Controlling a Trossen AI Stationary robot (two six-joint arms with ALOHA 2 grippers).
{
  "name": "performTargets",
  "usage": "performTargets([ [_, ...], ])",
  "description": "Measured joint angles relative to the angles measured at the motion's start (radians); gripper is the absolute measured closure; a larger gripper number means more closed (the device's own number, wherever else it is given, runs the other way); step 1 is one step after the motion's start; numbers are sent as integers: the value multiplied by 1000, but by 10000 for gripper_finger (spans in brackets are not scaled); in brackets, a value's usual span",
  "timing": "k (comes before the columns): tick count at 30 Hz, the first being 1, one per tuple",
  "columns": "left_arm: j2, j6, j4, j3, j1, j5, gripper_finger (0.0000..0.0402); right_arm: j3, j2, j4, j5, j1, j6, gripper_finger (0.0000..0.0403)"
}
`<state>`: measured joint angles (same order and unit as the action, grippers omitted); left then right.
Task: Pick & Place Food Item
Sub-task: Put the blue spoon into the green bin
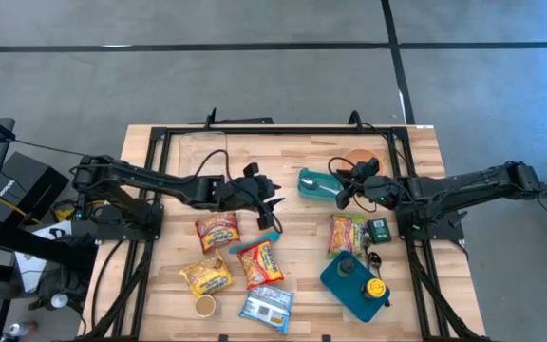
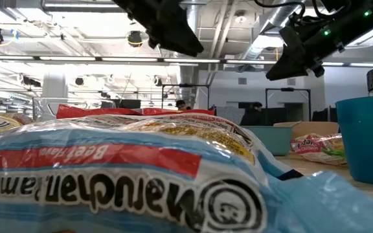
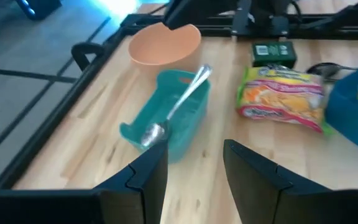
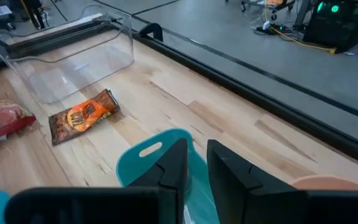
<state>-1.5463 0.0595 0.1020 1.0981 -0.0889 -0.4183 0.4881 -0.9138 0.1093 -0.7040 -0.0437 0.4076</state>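
Several noodle packs lie flat on the wooden table: one (image 1: 216,231), another (image 1: 262,263), a third (image 1: 347,233) also in the left wrist view (image 3: 284,99). My left gripper (image 1: 270,207) hovers open above the table's middle, over bare wood (image 3: 194,165), nothing between its fingers. My right gripper (image 1: 343,190) hangs over the teal container (image 1: 316,183), its fingers (image 4: 194,163) a narrow gap apart and empty. A metal spoon (image 3: 176,109) leans in the teal container (image 3: 173,115). Both grippers (image 2: 173,29) (image 2: 293,58) are raised off the table in the low view.
An orange bowl (image 1: 359,159) sits beyond the teal container. A clear bin (image 4: 61,50) stands at the far left, a brown snack pack (image 4: 82,115) near it. A green box (image 1: 378,230), a blue tray (image 1: 349,280) and a cup (image 1: 205,306) lie nearer. A black frame (image 1: 254,128) edges the table.
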Motion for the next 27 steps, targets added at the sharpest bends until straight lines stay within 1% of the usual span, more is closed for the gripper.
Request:
performTargets([
  [7, 58, 80, 139, 0, -52, 0, 253, 0, 0, 12, 0, 0, 0, 346],
  [12, 55, 103, 200, 1, -82, 0, 253, 0, -3, 19, -1, 0, 0, 346],
  [14, 47, 103, 188, -5, -88, 0, 253, 0, -3, 18, 0, 0, 1, 346],
  [18, 46, 103, 152, -59, -90, -1, 253, 0, -3, 18, 0, -3, 2, 346],
  [23, 45, 104, 99, -158, -88, -49, 253, 0, -4, 18, 1, -8, 3, 346],
  [27, 45, 104, 34, -230, -88, -53, 253, 0, -4, 18, 1, -8, 2, 346],
])
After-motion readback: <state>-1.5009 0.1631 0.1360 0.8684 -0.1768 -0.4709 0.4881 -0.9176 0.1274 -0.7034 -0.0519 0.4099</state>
